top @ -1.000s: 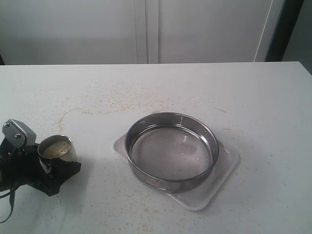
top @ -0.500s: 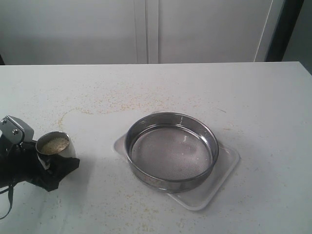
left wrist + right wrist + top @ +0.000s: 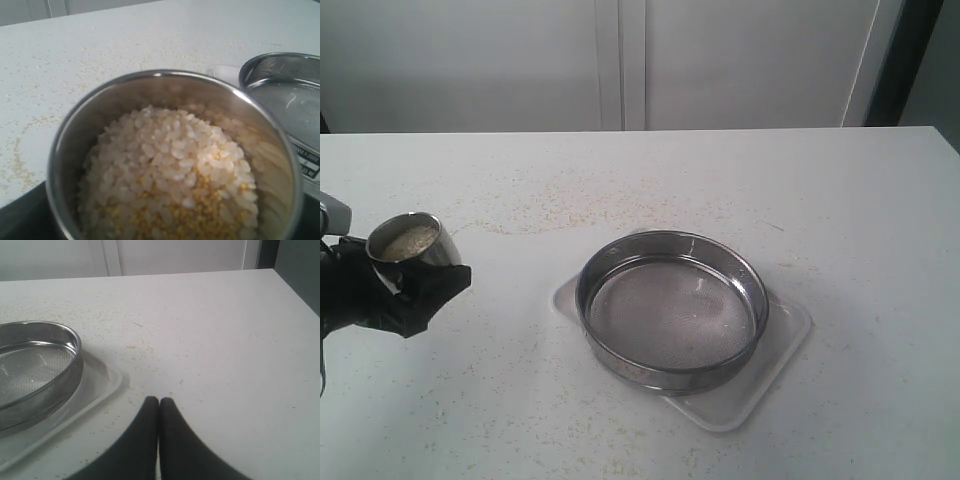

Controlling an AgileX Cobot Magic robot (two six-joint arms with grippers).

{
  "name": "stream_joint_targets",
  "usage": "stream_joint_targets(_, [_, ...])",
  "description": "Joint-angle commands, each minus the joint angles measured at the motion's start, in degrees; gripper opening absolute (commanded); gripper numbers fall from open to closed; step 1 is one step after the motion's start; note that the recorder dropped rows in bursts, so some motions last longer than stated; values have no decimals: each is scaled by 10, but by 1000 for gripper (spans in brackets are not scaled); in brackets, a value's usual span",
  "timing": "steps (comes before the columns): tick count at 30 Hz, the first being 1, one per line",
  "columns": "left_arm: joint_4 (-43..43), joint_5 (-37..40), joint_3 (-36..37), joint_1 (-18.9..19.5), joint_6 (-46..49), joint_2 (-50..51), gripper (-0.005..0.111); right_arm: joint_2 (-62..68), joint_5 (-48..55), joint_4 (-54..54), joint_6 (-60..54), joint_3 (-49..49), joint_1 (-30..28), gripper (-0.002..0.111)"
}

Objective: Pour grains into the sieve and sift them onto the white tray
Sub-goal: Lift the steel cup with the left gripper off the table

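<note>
Cup [image 3: 410, 243] raised higher in left gripper [image 3: 415, 275], sieve [image 3: 670, 312] unmoved

The round stainless-steel sieve with wire-mesh bottom [image 3: 671, 312] sits on the flat white rectangular tray [image 3: 785, 345], slightly right of the middle of the white table [image 3: 840, 200]. Well apart to its left, the small rounded steel cup [image 3: 415, 245] sits in the black left gripper [image 3: 418, 280], with the whitish and yellow grains [image 3: 170, 170] inside it. Scattered grain specks [image 3: 560, 210] lie on the table behind and before the tray.
</note>
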Motion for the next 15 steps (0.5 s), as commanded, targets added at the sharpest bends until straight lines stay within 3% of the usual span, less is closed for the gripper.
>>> stream_joint_targets(1, [13, 26, -5, -3, -44, -55, 0, -3, -8, 0, -1, 1, -4, 0])
stream_joint_targets(9, [42, 84, -5, -3, -104, -118, 0, -3, -8, 0, -1, 1, -4, 0])
stream_joint_targets(15, [119, 135, -39, -3, -192, -133, 0, -3, -8, 0, -1, 1, -4, 0])
